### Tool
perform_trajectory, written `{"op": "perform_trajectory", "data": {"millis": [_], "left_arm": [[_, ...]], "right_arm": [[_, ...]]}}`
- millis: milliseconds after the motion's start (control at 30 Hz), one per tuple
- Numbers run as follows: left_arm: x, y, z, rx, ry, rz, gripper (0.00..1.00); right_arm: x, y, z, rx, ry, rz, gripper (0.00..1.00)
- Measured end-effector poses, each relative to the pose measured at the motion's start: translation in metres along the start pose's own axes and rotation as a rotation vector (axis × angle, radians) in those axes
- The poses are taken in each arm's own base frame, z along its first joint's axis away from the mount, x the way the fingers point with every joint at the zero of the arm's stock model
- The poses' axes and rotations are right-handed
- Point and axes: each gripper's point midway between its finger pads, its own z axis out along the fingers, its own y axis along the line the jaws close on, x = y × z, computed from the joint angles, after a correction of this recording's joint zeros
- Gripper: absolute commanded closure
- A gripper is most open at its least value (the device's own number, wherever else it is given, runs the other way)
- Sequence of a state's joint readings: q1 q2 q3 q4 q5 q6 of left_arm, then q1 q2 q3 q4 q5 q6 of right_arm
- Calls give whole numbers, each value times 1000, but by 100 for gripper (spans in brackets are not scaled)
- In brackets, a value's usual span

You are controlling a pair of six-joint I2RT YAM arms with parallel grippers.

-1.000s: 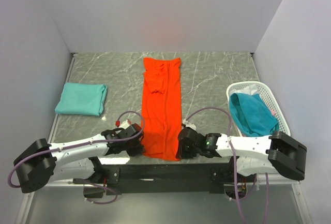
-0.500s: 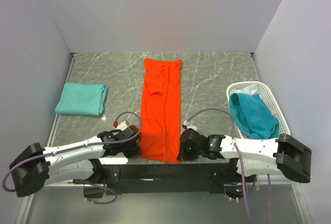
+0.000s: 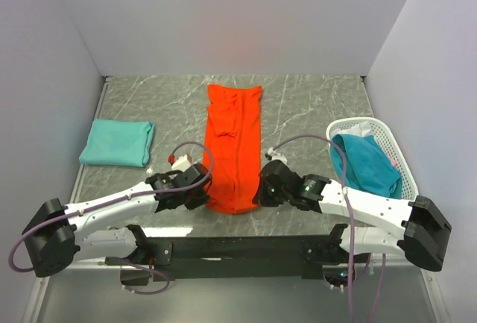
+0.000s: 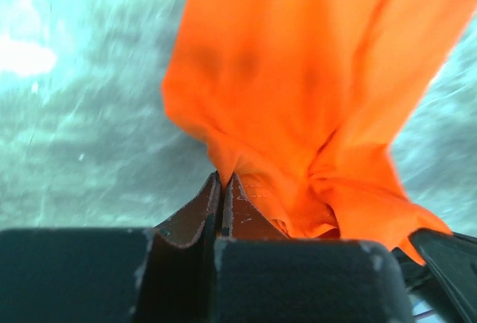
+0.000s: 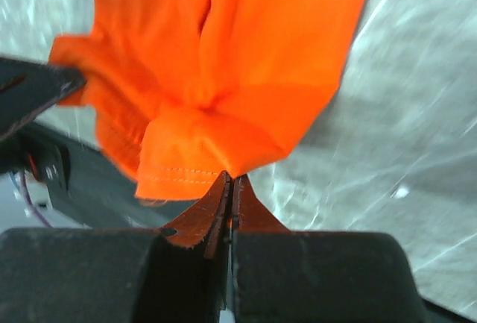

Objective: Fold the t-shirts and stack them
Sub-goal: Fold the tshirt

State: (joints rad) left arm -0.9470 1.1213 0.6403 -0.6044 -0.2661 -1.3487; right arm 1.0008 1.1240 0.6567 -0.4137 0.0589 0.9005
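Orange-red soft cloth t-shirt is getting folded. Left gripper and right gripper each pinch a near corner tight. Next they should carry it to the far end

The middle shirt lies at the centre of the table, running near to far. The folded shirt lies far left. The basket stands right, another shirt in it. The left gripper and right gripper flank the middle shirt's near end, touching it.
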Motion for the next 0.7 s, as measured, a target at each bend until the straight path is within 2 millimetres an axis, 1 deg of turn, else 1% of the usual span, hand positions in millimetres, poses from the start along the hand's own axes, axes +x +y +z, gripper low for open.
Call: {"op": "perform_trajectory", "data": {"millis": [100,167,400,500,700], "left_arm": [[-21,-11,-1,19,-41,-24,99],[-34,-14,1,22,-65,-30,99],[-81,-28,13,41,-130,-47,99],[-98,-36,18,50,-145,-42,99],[-130,-57,30,71,-159,-26,99]], "right_arm": [[-22,-3,0,19,-38,12,100],[-38,-3,0,28,-63,15,100],[-89,7,1,39,-128,0,100],[-103,7,6,53,-132,-3,100],[-129,0,20,92,-129,-1,100]]}}
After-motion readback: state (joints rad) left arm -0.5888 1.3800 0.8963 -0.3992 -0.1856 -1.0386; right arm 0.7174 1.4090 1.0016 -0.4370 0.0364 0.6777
